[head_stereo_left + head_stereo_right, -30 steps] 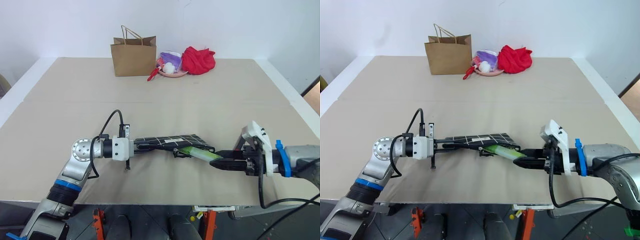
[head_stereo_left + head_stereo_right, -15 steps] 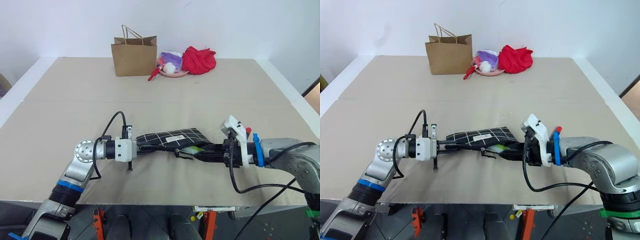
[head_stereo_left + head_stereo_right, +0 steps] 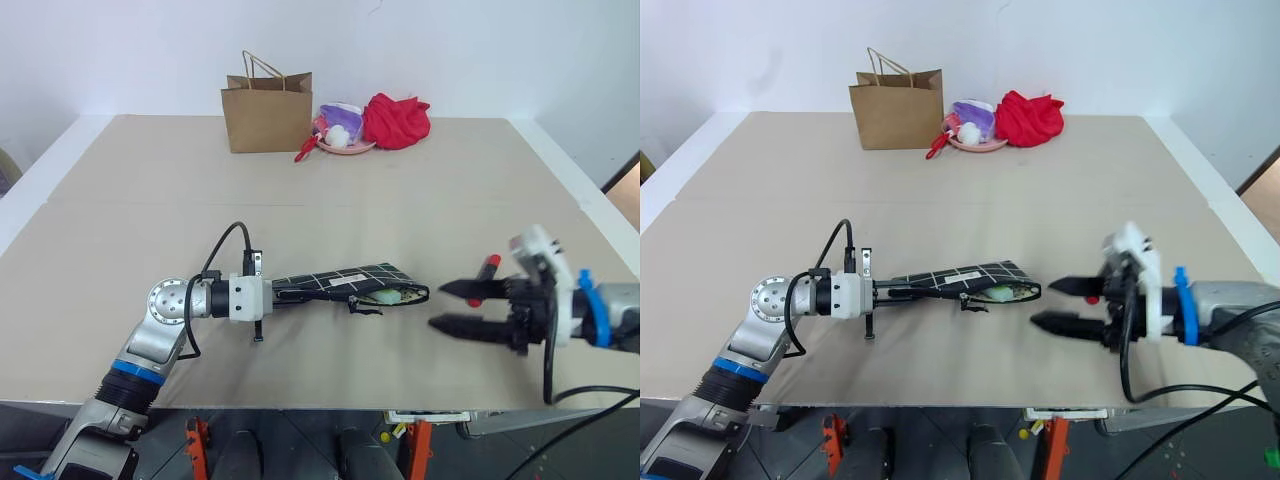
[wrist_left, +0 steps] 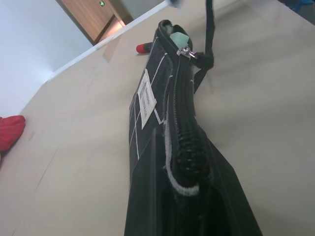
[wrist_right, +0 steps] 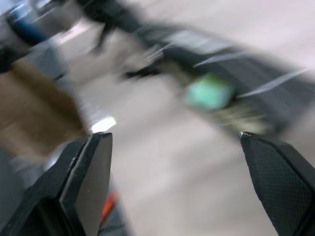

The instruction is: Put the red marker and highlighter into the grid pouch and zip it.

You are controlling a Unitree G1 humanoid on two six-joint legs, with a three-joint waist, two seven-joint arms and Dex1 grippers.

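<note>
The grid pouch (image 3: 340,283) lay near the table's (image 3: 300,200) front edge, one end pinched in the closed left claw (image 3: 277,293), its mouth gaping toward the right side. The highlighter (image 3: 387,296) sat inside that mouth, its green end just showing. The right claw (image 3: 452,306) hung apart from the pouch, jaws spread wide and holding nothing. The red marker (image 3: 488,264) lay on the table just behind that claw, near the right edge. By the look of it, one item was in; the marker and the zipping remained.
</note>
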